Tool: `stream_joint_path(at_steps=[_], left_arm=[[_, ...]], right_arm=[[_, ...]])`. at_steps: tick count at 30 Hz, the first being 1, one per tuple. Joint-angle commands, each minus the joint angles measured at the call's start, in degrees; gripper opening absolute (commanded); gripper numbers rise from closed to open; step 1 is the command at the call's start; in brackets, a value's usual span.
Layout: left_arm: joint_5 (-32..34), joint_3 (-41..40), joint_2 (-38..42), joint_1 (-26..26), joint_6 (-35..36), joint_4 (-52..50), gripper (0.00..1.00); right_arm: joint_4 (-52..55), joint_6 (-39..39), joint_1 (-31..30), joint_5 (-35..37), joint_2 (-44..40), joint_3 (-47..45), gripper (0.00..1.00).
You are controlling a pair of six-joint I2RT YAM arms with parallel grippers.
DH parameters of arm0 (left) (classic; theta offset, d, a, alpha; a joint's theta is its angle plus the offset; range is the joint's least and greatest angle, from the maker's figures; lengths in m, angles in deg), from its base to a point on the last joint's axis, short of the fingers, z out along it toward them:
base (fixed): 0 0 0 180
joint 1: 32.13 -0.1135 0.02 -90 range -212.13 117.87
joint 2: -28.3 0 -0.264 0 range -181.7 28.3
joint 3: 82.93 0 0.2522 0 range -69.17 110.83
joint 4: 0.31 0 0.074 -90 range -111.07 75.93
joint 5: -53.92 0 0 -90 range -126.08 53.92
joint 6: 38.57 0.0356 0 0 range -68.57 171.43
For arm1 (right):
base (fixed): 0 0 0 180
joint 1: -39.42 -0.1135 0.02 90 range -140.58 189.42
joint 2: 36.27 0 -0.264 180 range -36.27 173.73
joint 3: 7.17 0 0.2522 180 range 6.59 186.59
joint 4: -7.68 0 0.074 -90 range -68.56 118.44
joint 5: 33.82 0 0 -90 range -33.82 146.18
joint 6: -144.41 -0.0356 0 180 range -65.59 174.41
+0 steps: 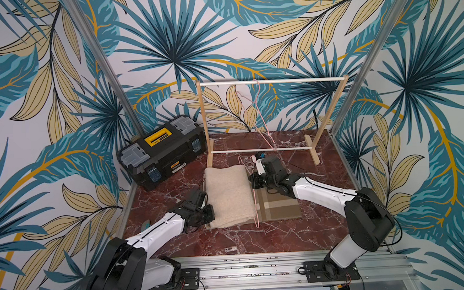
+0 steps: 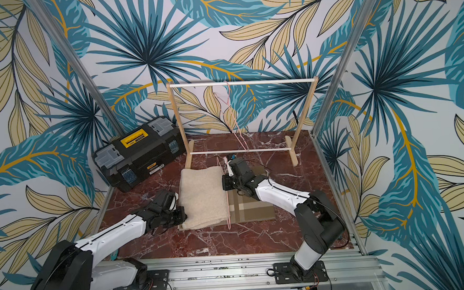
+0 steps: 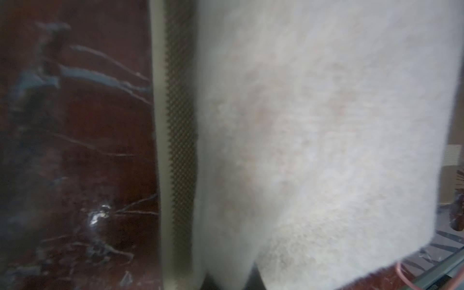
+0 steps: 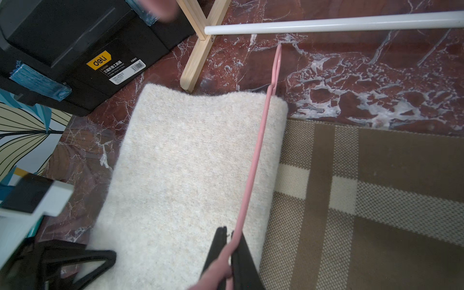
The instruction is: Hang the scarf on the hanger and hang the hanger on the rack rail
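Cream scarf point(image 1: 229, 196) flat at frame centre; L gripper point(image 1: 210, 211) clamped on its left edge; R gripper point(image 4: 229, 241) pinching pink hanger point(image 4: 253, 160) along right edge.

My left arm point(image 1: 159, 231) comes in low from seven o'clock, its gripper point(image 1: 210, 213) pinched closed on the scarf point(image 1: 229, 195) edge. My right arm point(image 1: 323, 192) stretches from five o'clock toward eleven, forearm nearly level, gripper point(image 4: 231, 247) clamped on the pink hanger point(image 4: 253, 160) wire.

Both top views: high, distant, facing down toward garment rack point(image 1: 290, 80). Wrist views: close over scarf point(image 4: 190, 175) in front of rack; all four share scarf.
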Motion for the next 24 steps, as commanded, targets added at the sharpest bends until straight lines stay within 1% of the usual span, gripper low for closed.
stream_joint_path(at_steps=[1,4,8,10,13,17,19,24], left_arm=[[3.7,-3.0,-1.8,-0.3,-0.4,4.6,0.00],[5.4,-2.8,-3.2,-0.6,0.4,4.9,0.00],[4.5,-1.5,-4.5,-0.6,0.9,5.2,0.00],[4.2,-1.0,-4.1,-0.6,0.7,4.8,0.00],[3.6,-0.3,-2.4,-0.6,0.6,3.3,0.01],[4.1,0.8,2.4,-0.4,0.2,-0.7,0.09],[4.6,1.5,5.2,-0.4,0.0,-2.5,0.14],[6.6,5.0,12.1,-0.4,0.1,-8.9,0.26]], right_arm=[[5.3,1.4,0.2,1.3,-1.3,0.2,0.00],[7.8,2.3,-0.3,1.0,-2.8,1.6,0.00],[11.6,3.0,-0.7,0.5,-5.4,4.3,0.00],[14.1,3.6,-1.1,-0.1,-5.4,7.4,0.00],[18.3,4.5,-2.0,-1.1,-4.0,14.6,0.00],[24.3,4.4,-4.6,-3.1,-0.5,24.3,0.00],[26.9,4.6,-5.5,-3.4,1.2,28.9,0.00],[30.0,4.1,-7.2,-5.1,3.7,37.0,0.00]])
